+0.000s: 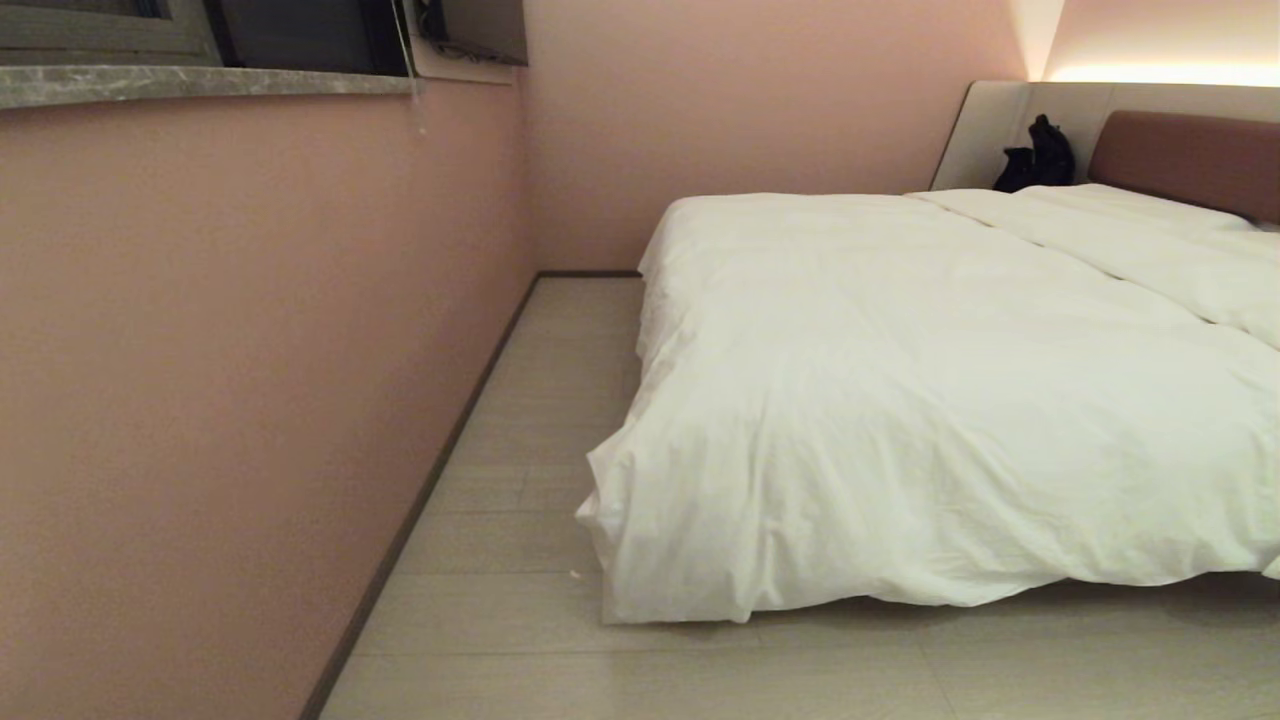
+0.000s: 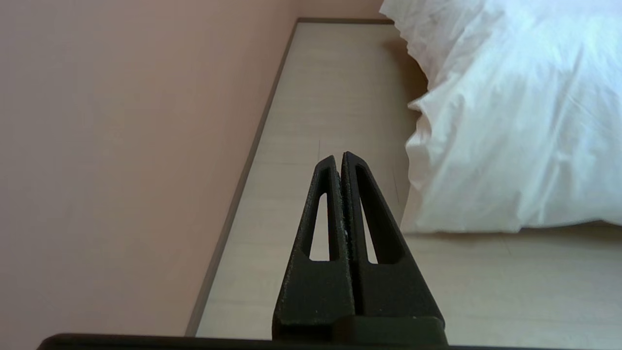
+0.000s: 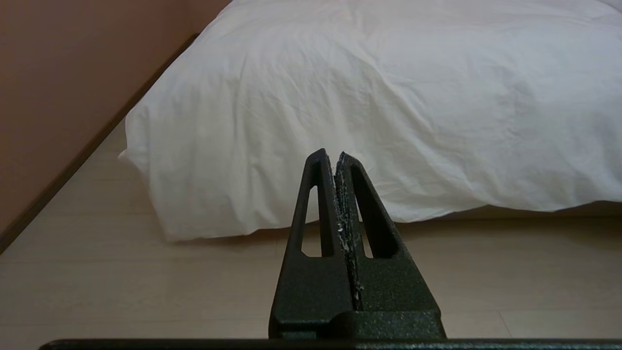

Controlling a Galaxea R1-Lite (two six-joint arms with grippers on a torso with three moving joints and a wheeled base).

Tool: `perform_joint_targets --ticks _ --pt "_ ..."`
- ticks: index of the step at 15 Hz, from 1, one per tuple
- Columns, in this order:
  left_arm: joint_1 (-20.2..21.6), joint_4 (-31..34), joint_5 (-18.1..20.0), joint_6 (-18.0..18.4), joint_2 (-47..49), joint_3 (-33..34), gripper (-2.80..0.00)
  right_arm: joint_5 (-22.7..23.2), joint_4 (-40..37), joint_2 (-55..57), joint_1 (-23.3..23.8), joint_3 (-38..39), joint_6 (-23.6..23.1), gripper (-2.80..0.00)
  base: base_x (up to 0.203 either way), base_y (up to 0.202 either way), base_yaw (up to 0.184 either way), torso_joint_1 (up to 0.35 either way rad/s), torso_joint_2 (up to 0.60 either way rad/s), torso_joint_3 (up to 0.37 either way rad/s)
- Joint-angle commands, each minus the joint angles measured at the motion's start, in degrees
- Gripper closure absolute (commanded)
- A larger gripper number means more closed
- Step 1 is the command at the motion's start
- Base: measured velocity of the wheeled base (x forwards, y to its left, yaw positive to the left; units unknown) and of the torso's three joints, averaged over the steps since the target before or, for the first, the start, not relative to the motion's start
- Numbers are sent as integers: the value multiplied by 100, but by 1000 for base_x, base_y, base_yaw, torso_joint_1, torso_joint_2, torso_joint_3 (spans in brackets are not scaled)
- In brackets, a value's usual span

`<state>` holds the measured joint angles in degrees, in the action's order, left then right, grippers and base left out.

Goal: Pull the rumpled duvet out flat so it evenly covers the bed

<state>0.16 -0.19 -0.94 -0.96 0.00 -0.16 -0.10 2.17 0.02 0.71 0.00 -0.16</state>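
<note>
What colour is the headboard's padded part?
Reddish-brown; the headboard shows best in the head view, set in a beige panel.

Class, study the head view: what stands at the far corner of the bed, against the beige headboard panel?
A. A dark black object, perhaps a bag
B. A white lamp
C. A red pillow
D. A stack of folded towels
A: a black object stands at the far end of the bed, against the beige panel and beside the reddish-brown headboard, beyond the white duvet.
</note>
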Motion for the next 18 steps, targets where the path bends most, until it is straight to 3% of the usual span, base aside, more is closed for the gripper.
perform_joint_targets --ticks 1,8,18 --pt "2 -8 -3 -1 0 7 0 1 3 -2 0 0 -2 0 -196 0 -1 2 7 -2" --pt "2 -8 -3 -10 0 6 0 1 3 -2 0 0 -2 0 -178 0 1 2 3 1" --pt "2 -8 -11 -18 0 7 0 1 3 -2 0 0 -2 0 0 0 0 0 0 0"
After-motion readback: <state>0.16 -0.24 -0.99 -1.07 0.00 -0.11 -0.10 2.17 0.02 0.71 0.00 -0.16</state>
